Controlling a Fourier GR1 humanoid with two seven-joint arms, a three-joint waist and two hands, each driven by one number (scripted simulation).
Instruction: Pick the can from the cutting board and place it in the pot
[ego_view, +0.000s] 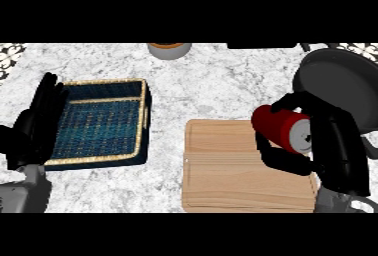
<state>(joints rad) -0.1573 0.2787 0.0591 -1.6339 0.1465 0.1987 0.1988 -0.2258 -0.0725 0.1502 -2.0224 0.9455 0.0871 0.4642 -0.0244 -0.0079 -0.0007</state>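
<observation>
1. Nearest the lower edge, both grey forearms enter the view. The left hand (33, 125) rests at the view's left, fingers straight and pointing up, just beside the blue woven basket (100, 122). It holds nothing. I judge it parked there to keep clear of the working side.

2. The wooden cutting board (236, 170) lies on the marble counter (214, 85), right of centre.

3. The right hand (332, 145) is over the board's far right corner, with fingers and thumb curled round the red can (279, 125). The can is tilted, its grey end turned toward the wrist. It appears lifted off the board, but I cannot confirm the clearance from this steep angle.

4. Farther back on the right sits the dark pot (336, 80), open side up, close behind the hand. I judge the pick done and the transfer to be the step in hand. The next move calls for carrying the can over the rim before opening the fingers.

5. At the far edge stands a grey round container (170, 50), well apart from that route.
</observation>
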